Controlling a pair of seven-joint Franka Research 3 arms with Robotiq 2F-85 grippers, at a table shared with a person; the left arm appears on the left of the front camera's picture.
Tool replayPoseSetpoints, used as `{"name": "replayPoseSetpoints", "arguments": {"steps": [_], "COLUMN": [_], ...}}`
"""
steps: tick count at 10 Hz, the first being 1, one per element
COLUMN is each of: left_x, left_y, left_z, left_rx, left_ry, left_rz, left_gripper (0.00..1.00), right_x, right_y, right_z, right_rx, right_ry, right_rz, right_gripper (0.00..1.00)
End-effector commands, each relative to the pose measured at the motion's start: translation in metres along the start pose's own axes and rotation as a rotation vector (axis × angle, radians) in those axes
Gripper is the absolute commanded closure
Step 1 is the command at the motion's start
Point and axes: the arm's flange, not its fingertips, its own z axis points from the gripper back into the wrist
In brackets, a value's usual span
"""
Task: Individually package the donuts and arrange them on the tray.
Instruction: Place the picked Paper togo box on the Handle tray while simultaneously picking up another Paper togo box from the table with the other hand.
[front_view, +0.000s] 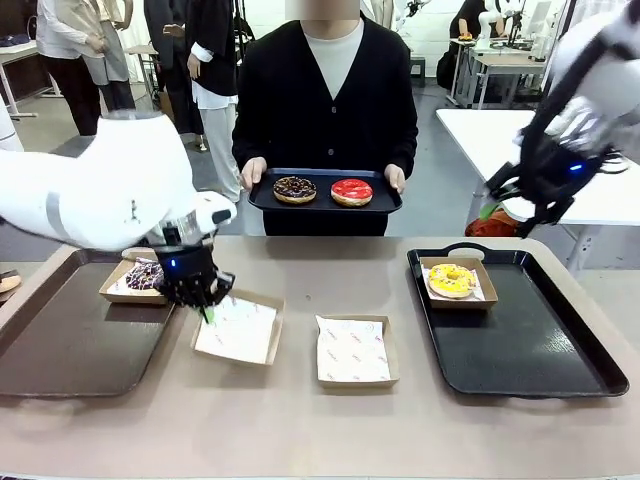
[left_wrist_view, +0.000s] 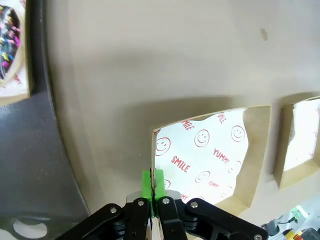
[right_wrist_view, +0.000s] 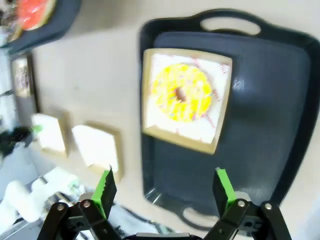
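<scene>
Left claw (left_wrist_view: 152, 182): shut on empty box (front_view: 240, 330) rim.
Right claw (right_wrist_view: 163, 177): wide, raised, facing yellow donut (front_view: 451, 279).
Red donut (front_view: 351, 191), dark donut (front_view: 294, 188): unboxed, on person's tray (front_view: 325, 207).
Risk: I expect the thin rim may slip, tilting box.

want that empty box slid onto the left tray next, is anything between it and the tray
Nothing visible does. The empty box, its corner pinched in the left gripper, is held above the table beside the left tray; the topped donut sits boxed at the tray's far corner, off that path.
</scene>
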Motion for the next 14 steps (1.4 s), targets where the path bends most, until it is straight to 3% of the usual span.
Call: {"name": "replayPoseSetpoints", "arguments": {"steps": [1,4,7,10,14], "left_x": [0.017,0.054,0.093,0.12,0.136], "left_y": [0.0,-0.001,0.005,0.01,0.014], "left_z": [0.038,0.086,0.102,0.095,0.088], "left_rx": [0.032,0.048,0.062,0.049,0.063], "left_ry": [-0.038,-0.054,-0.04,-0.01,0.019], "left_rz": [0.041,0.081,0.133,0.17,0.185], "left_gripper": [1.0,1.0,1.0,1.0,1.0], "right_x": [-0.04,-0.1,-0.148,-0.178,-0.192], "right_y": [-0.044,-0.095,-0.136,-0.175,-0.208], "right_z": [0.035,0.073,0.087,0.072,0.043], "right_rx": [0.168,0.392,0.51,0.594,0.676], "right_ry": [-0.013,-0.067,-0.185,-0.246,-0.263], "right_rz": [-0.023,-0.048,-0.06,-0.1,-0.136], "right_gripper": [0.0,0.0,0.0,0.0,0.0]}}
